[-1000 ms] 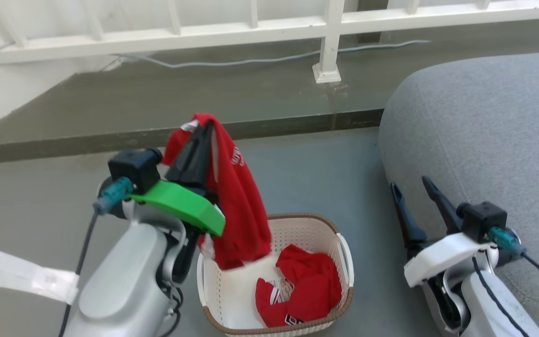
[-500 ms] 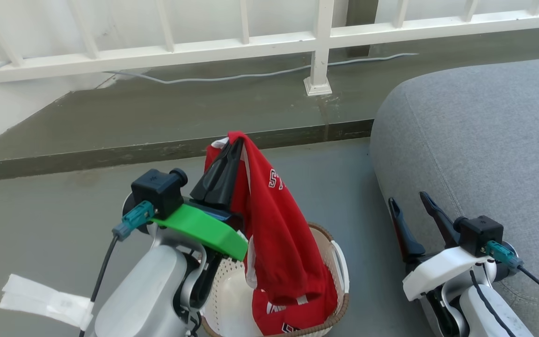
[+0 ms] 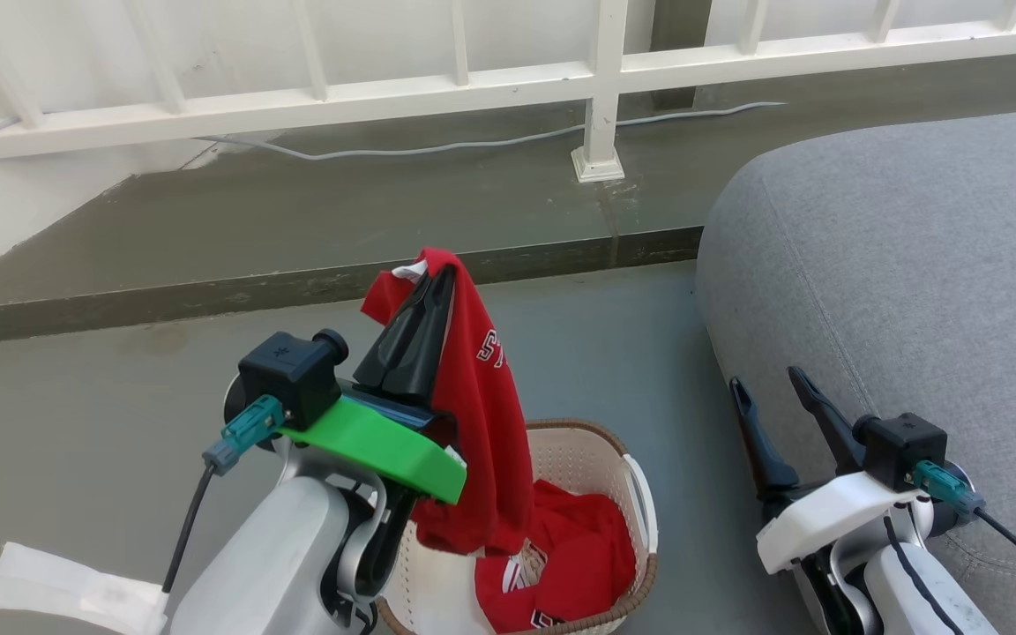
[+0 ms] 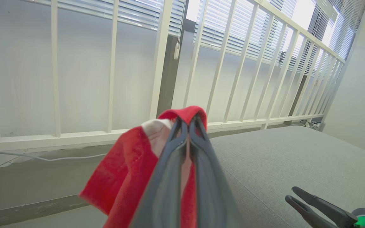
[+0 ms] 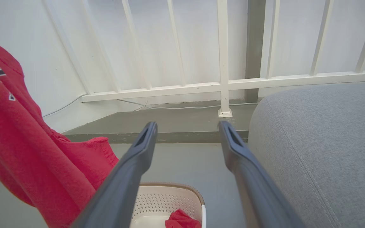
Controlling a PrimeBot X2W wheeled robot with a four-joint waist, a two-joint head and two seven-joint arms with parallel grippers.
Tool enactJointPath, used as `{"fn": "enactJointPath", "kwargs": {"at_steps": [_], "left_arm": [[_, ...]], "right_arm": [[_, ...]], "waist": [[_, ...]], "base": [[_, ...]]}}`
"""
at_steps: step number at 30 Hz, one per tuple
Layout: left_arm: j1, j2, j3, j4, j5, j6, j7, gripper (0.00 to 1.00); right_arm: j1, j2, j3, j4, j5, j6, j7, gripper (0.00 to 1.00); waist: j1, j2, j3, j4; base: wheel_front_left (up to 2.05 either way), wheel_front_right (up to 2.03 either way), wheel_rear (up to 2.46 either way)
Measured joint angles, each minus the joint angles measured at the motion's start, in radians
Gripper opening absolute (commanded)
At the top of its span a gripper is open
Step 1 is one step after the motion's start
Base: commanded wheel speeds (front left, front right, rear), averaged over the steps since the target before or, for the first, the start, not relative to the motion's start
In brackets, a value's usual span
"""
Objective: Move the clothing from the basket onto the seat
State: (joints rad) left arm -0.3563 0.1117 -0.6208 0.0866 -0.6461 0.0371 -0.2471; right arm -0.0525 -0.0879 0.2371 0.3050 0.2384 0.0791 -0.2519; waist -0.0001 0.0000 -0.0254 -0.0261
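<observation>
1. Now my left gripper (image 3: 446, 275) is clamped tight on a red garment (image 3: 483, 414). Its two fingers are pressed together with a fold of cloth and a bit of white lining caught at their tips.
2. That garment hangs lengthwise in the head view. Its long axis runs from 12 o'clock at my fingertips down to 6 o'clock, where the hem dangles over the left half of the basket (image 3: 640, 494).
3. Whether the hem touches the basket I cannot tell.
4. White lettering sits on the side of the cloth turned toward 3 o'clock.
5. More red clothing (image 3: 592, 551) with white trim lies crumpled inside the basket, toward its right wall.
6. The basket stands on the grey floor (image 3: 120, 397). Its near end is cut off by the bottom edge of the head view, so I cannot tell which way its long side runs.
7. The seat (image 3: 914, 265) lies at 3 o'clock from the basket, with a strip of floor between them.
8. My right gripper (image 3: 764, 381) has its fingers spread wide and grips nothing. They point toward 11 o'clock, just in front of the seat's near left edge.
9. A white railing (image 3: 473, 84) crosses at 12 o'clock, with a pale cable (image 3: 437, 145) along its foot.
</observation>
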Motion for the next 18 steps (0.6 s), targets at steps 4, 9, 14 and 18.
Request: {"fn": "enactJointPath", "kwargs": {"at_steps": [4,9,14,18], "left_arm": [[0.009,0.003,-0.002,-0.014,0.001,0.007,0.007,0.0],[0.013,0.009,-0.006,-0.035,0.003,0.009,0.018,0.0],[0.02,0.015,-0.011,-0.05,0.003,0.017,0.027,0.0],[0.024,0.021,-0.017,-0.065,0.003,0.018,0.034,0.0]], "right_arm": [[0.0,0.001,0.002,-0.01,0.0,0.0,0.0,1.0],[-0.002,0.003,0.02,-0.041,0.0,0.0,0.0,1.0],[-0.026,0.017,0.064,-0.101,0.004,0.012,0.001,1.0],[-0.056,0.022,0.125,-0.163,0.009,0.026,0.007,1.0]], "waist": [[0.0,0.0,0.0,0.001],[0.0,0.0,0.001,0.001],[0.0,0.0,0.001,0.001],[0.0,0.0,0.001,0.002]], "base": [[0.0,0.0,0.0],[0.0,0.0,0.0],[0.0,0.0,0.0],[0.0,0.0,0.0]]}}
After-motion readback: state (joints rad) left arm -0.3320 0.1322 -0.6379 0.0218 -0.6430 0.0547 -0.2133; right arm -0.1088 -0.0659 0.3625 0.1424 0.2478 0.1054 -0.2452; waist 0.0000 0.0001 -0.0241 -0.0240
